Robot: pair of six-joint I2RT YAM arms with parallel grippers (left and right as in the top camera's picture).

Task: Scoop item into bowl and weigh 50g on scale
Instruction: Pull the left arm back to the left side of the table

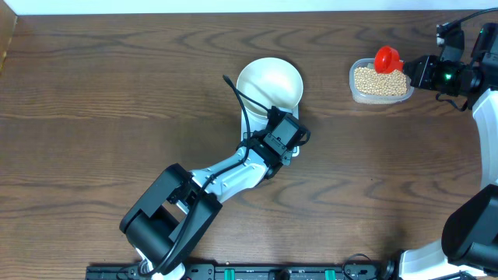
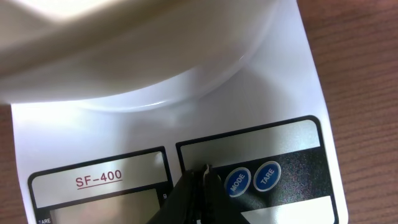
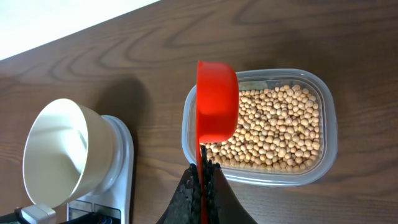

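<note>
Red scoop (image 3: 217, 102) is pinched by the right gripper (image 3: 203, 169); left gripper (image 2: 203, 171) pressed shut, scale (image 2: 292, 93) buttons (image 2: 238, 182) only seen wrist-side.

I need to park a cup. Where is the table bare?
Bare: the wood left of the bowl, and the patch on the robot's side of the tub. Crowded: the left jaws at the scale, the scoop over the tub.

Open table (image 1: 93, 93) left of the bowl (image 1: 268, 84), and a clear lane between bowl and tub (image 3: 329, 134). The left arm (image 1: 233, 175) lies across the scale (image 2: 298, 87); the scoop (image 1: 387, 58) hangs over the tub.
</note>
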